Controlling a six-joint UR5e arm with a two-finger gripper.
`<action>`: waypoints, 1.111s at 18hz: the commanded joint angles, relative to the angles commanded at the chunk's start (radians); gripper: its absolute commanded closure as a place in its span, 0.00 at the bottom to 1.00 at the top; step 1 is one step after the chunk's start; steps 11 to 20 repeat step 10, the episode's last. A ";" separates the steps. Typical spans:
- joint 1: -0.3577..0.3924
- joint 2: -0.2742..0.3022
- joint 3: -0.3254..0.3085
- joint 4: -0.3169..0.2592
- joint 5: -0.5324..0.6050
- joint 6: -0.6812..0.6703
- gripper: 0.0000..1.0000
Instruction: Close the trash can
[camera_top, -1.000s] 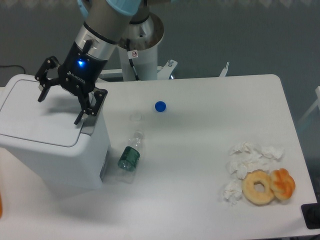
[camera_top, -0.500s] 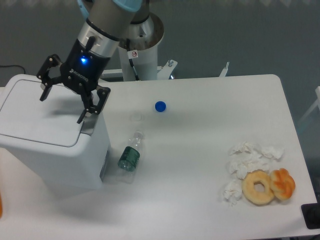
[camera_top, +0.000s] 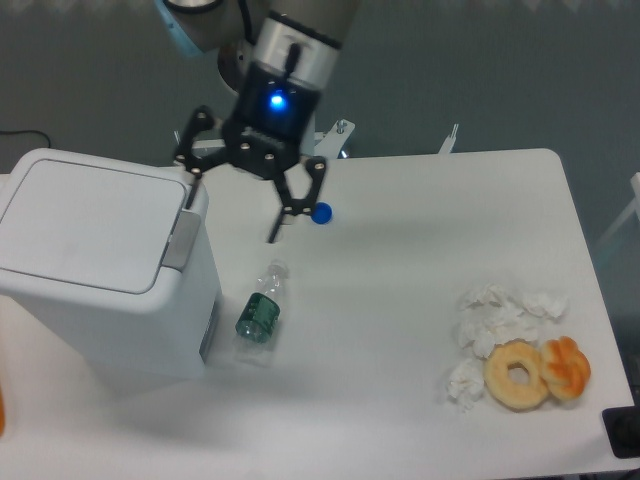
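Note:
The trash can is a big white bin at the table's left side, with its flat lid lying down flush and a grey latch tab at the lid's right edge. My gripper hangs above the table just right of the can, clear of the lid. Its black fingers are spread wide with nothing between them.
A clear plastic bottle with a green label lies beside the can. A blue cap sits behind the gripper's right finger. Crumpled tissues, a donut and an orange pastry lie at the front right.
The gripper has swung right and off the lid, from above the can's top to above the table beside it. The lid stays down.

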 joint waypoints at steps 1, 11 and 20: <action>0.000 -0.005 0.003 0.000 0.032 0.035 0.00; -0.003 -0.017 0.002 -0.002 0.258 0.354 0.00; -0.003 -0.017 0.002 -0.002 0.258 0.354 0.00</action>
